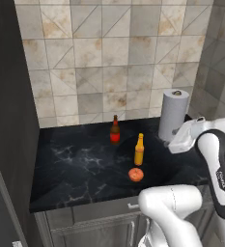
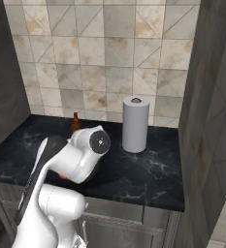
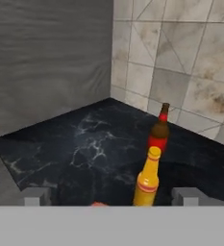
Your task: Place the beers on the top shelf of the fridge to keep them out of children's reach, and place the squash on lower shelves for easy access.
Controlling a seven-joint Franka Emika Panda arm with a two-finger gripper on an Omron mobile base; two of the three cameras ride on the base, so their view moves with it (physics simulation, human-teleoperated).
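Amber-yellow bottle (image 1: 139, 150) with an orange label stands upright on the black marble counter (image 1: 75, 169), long axis vertical, neck up. Dark brown bottle (image 1: 115, 130) with a red label stands upright too, farther back toward the tiled wall (image 1: 109, 58) and a little to the left, apart from the amber one. Squash (image 1: 135, 174), orange-red and flattened, sits on the counter just in front of the amber bottle, near the front edge. In the hand view the gripper (image 3: 112, 196) has its two grey fingertips (image 3: 35, 196) spread wide with nothing between the pads; the amber bottle rises in the gap, nearer the right-side tip and beyond both, the brown bottle behind it, and a sliver of the squash shows low between the tips. No contact visible with any of them. Paper towel roll (image 1: 173, 115), upright, stands at the counter's right rear, well apart from the bottles. Dark grey panel (image 1: 10, 96) flanks the counter on the left; grey cabinet fronts (image 1: 85, 224) below.
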